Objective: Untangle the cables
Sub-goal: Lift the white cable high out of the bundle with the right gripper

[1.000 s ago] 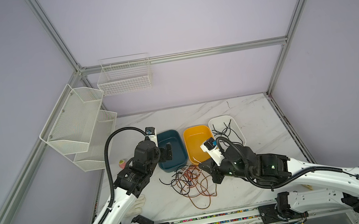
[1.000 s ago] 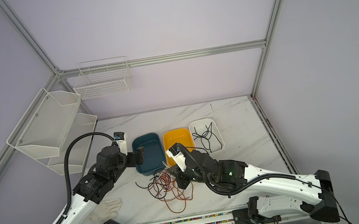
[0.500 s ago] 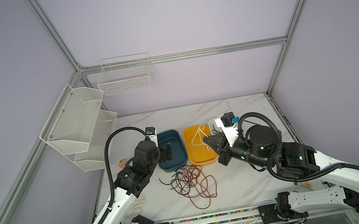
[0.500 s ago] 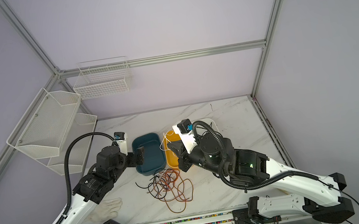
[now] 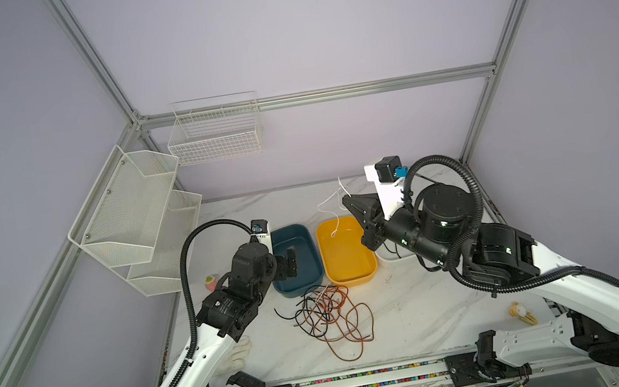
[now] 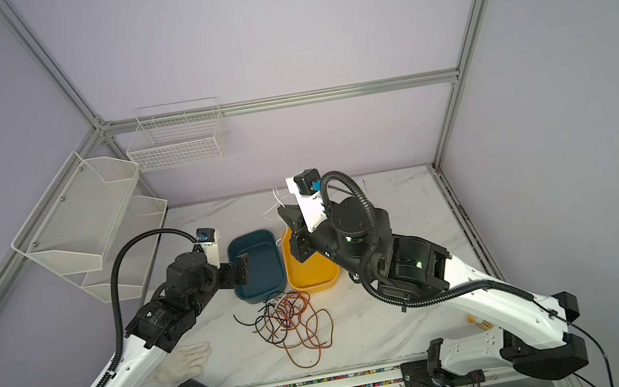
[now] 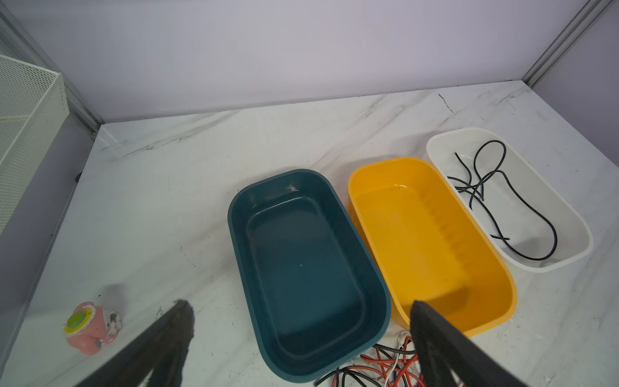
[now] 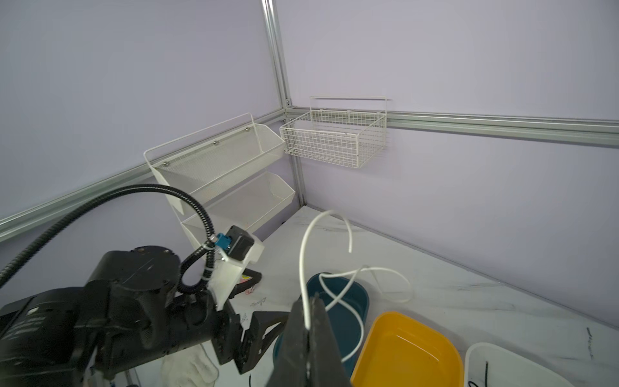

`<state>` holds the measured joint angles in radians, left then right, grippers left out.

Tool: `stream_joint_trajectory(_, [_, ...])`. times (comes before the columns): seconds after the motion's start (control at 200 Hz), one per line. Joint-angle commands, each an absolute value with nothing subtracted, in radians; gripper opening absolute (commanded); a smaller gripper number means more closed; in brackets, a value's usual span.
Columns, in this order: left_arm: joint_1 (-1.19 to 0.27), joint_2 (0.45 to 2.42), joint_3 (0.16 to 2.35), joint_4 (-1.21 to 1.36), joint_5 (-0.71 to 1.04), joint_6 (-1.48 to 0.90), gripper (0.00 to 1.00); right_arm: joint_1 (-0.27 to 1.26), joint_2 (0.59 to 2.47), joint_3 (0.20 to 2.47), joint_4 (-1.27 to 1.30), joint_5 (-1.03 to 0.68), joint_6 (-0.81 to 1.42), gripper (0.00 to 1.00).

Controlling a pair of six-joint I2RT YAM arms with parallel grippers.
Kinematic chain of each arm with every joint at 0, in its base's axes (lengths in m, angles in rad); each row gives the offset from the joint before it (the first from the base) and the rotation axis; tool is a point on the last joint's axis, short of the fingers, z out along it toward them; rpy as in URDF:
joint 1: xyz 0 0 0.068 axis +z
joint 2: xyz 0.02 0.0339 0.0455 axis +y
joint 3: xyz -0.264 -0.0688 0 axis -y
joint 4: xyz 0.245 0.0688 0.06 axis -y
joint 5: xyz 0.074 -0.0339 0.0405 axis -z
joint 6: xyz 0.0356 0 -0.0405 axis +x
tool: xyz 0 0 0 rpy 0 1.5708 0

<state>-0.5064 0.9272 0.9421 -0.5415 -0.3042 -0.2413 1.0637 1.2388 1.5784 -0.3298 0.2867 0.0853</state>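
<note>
Marble table (image 5: 423,311) bears tangled black-orange cables (image 5: 328,309); right claw (image 8: 308,303) pinches white cable (image 8: 302,254).

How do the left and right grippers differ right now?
Jaws: the left gripper stands wide open, while the right gripper is shut.
Load: the left gripper holds nothing, while the right gripper pinches a white cable whose loose ends curl free.
Place: the left gripper sits low by the teal bin, while the right gripper is lifted roughly over the yellow bin.
Shared: both are black, and neither touches the tangled cables.
</note>
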Motion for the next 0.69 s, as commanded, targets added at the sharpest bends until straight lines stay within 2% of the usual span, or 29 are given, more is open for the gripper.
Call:
stream_joint_trajectory(0.0, [-0.509, 0.896, 0.914, -0.519, -0.337, -0.219, 1.0, 0.942, 1.273, 1.58, -0.292, 0.141, 0.102, 0.0])
stream_joint_trajectory(0.19, [-0.509, 0.878, 0.917, -0.536, -0.354, -0.229, 1.0, 0.878, 1.342, 1.592, -0.235, 0.016, 0.106, 0.0])
stream_joint_trajectory(0.385, [-0.51, 0.854, 0.944, -0.658, -0.319, -0.295, 1.0, 0.845, 1.394, 1.579, -0.166, -0.066, 0.116, 0.0])
stream_joint_trajectory(0.69, [-0.511, 0.763, 0.831, -0.681, -0.43, -0.352, 1.0, 0.83, 1.466, 1.547, -0.089, -0.187, 0.142, 0.0])
